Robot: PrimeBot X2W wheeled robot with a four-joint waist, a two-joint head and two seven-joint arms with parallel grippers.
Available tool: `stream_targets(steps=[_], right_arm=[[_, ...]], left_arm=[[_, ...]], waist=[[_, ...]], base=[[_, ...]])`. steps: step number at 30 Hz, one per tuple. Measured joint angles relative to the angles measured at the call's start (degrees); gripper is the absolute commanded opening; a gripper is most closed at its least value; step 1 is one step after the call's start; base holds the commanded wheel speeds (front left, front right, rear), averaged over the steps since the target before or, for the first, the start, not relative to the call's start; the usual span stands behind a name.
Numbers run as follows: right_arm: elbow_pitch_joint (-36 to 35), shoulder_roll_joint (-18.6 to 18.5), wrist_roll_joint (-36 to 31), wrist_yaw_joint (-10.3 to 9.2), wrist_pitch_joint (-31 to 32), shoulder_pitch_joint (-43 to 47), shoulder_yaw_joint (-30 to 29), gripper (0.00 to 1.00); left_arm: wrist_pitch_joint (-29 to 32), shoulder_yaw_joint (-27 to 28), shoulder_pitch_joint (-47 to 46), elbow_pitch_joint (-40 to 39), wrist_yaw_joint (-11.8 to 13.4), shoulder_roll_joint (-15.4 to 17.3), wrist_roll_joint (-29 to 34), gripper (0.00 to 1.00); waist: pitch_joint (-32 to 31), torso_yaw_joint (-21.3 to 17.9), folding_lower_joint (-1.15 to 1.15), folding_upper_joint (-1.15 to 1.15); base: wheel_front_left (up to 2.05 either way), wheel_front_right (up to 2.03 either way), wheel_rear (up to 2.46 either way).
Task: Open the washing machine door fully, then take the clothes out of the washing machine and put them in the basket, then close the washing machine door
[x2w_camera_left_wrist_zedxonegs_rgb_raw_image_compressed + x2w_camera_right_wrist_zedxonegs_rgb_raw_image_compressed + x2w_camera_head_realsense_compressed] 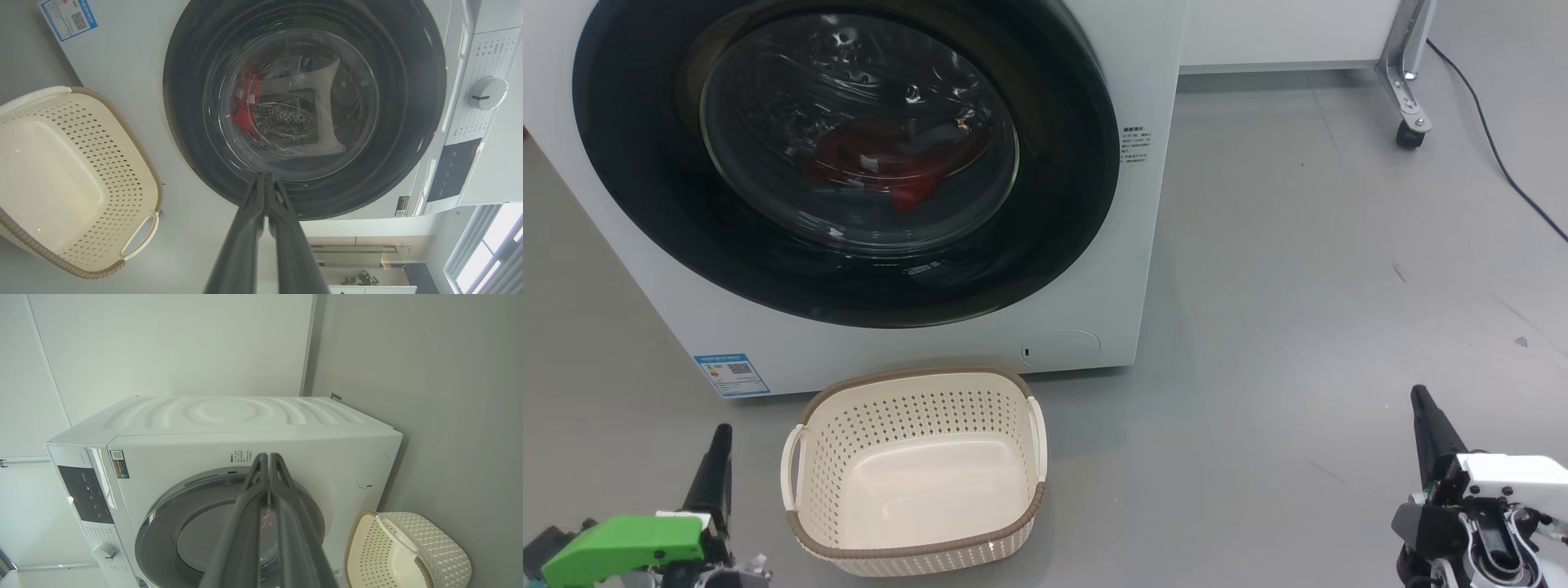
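Observation:
The white washing machine [1160, 98] stands on the floor with its round black-rimmed door [629, 147] closed flat against the front. Behind the glass lie the red clothes [882, 167], seen again in the left wrist view as clothes [245, 102] against the steel drum. In front of the machine sits the cream basket [915, 535], with nothing inside it. My left gripper [719, 434] is shut, low at the left, beside the basket's left handle. Low at the right, well away from the machine, my right gripper [1421, 398] is shut too. Neither touches anything.
Grey floor spreads to the right of the machine. A white cabinet on a metal castor leg [1409, 122] stands at the back right, with a black cable [1503, 163] trailing across the floor. The machine's control panel and dial [486, 93] lie along its top front.

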Motion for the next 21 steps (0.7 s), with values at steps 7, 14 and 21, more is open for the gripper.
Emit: stream_targets(steps=[7,14,21], right_arm=[[2.8,1.6,0.0,-0.02,-0.1,2.9,0.1,1.0],[2.5,1.6,-0.5,-0.01,-0.8,2.9,0.1,1.0],[2.3,1.5,-1.5,-0.01,-1.6,2.8,0.3,1.0]], left_arm=[[0.0,-0.7,2.7,2.7,0.0,-1.4,-0.2,1.0],[-1.0,-1.0,2.6,2.2,0.0,-1.4,-0.1,1.0],[-1.8,-1.8,2.4,1.8,0.0,-1.4,-0.1,1.0]], waist=[[0.0,0.0,0.0,0.0],[0.0,0.0,0.0,0.0],[0.1,-0.1,0.0,0.0]], base=[[0.0,0.0,0.0],[0.0,0.0,0.0],[0.0,0.0,0.0]])
